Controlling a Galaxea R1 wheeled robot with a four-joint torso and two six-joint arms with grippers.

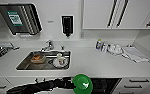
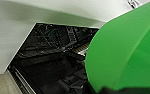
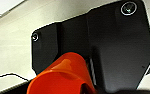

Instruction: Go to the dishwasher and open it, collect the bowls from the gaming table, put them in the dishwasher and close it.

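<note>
jaws of the left gripper: seemingly clamped on the rim of the green bowl, though hidden behind the bowl itself. carried at the near edge of the counter, just right of the sink, tilted on edge rather than level, over the left part of the open dishwasher. seen up close from the left wrist as a broad green curve with the dark cavity and its wire rack beyond.

could slip from a rim-only hold, being smooth plastic and tilted. could knock the counter lip or the white cabinet front on the way down, being so near the left side of the opening. could land askew on the rack and roll, or stick up enough to foul the closing later.

further right, jaws of the right gripper: impossible to tell, open or closed. close to that wrist's camera, an orange cup-like thing, probably another vessel for the wash, though not clear whether held.

hard to make out: contact between fingers and bowl, free slots in the rack, depth left under the bowl. cut off at the near edge of the head view: the dishwasher's door and lower half.
</note>
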